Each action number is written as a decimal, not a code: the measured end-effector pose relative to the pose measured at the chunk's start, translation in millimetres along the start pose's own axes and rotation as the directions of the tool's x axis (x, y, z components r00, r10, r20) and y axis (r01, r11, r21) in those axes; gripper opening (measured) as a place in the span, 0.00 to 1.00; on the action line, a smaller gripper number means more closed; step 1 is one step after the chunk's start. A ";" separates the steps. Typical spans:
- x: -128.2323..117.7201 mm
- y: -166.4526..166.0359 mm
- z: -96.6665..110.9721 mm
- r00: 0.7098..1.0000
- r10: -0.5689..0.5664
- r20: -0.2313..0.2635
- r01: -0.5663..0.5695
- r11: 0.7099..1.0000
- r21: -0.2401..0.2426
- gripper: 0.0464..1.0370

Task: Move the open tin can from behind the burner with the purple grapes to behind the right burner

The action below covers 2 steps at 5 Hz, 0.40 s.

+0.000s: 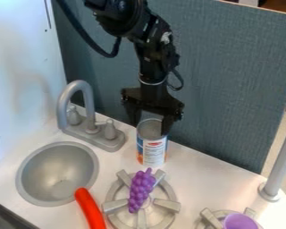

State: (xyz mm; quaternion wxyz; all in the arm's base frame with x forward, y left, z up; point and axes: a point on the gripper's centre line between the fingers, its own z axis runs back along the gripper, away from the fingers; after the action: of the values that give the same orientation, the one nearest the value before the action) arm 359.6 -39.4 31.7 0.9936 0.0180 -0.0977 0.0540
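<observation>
A white surface [202, 179] carries everything. The black robot arm [151, 67] comes down from 12 o'clock. Its hand [150, 126] has the fingers spread, one at either side of a tin can's [153, 153] top; whether they press on it I cannot tell. A round gray sink [57, 173] lies at the can's 8 o'clock, a stove burner [167, 205] at 6, a gray faucet [90, 107] at 10. The can's label is white, blue, orange and red, with small print. A red curved toy [90, 210] touches the sink's rim; purple toy grapes [141, 190] lie on the burner; a purple cup [240, 221] sits at 5.
</observation>
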 end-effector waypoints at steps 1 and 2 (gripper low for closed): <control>-5.2 0.4 -10.1 1.000 -0.003 -0.031 0.003 1.000 0.007 0.96; 6.5 2.5 -21.9 0.995 -0.084 -0.044 0.084 0.996 0.005 0.96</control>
State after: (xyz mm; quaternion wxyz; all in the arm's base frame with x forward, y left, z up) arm 369.9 -35.2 11.5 0.9968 0.0244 -0.0748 0.0128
